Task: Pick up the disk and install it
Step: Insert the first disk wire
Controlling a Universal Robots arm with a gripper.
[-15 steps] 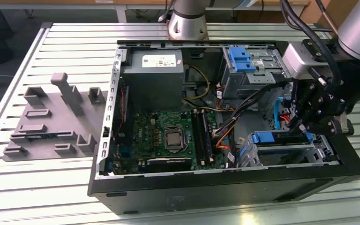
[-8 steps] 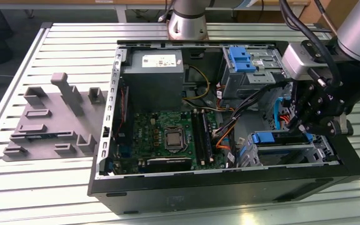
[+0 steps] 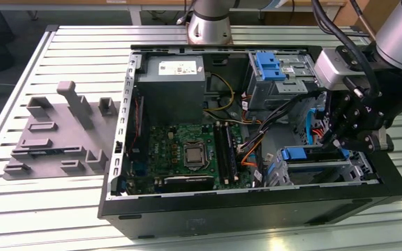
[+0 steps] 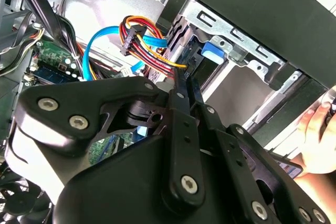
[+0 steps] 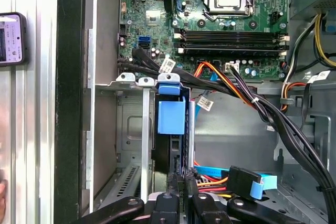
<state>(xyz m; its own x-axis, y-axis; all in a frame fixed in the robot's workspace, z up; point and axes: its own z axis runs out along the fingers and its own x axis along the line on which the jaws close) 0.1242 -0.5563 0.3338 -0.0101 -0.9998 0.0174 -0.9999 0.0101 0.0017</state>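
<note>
Exterior view: my tool [image 3: 360, 137] hangs over the disk [image 3: 311, 153], seated edge-up in the case's drive cage [image 3: 320, 170]. Both wrist views: fingers pressed together just behind its blue bracket [image 5: 171, 117]. Rigid, dense, shock-sensitive; I'd grip that bracket.

just ahead of the black linkage pincer [image 5: 181, 184] in the first wrist view, we see the blue-bracketed black disk [image 5: 171, 116] only edge-on inside the metal drive cage [image 5: 131, 129]; its face and label are hidden. the pincer's own body is cut off by that picture's edge. in the second wrist view the black pincer linkage [image 4: 178, 150] covers most of the green motherboard [image 4: 55, 61] behind it. beside the pincer, a hand [image 4: 321, 140] is cut by the edge. in the exterior view we cannot tell whether the fingertips touch the disk.
</note>
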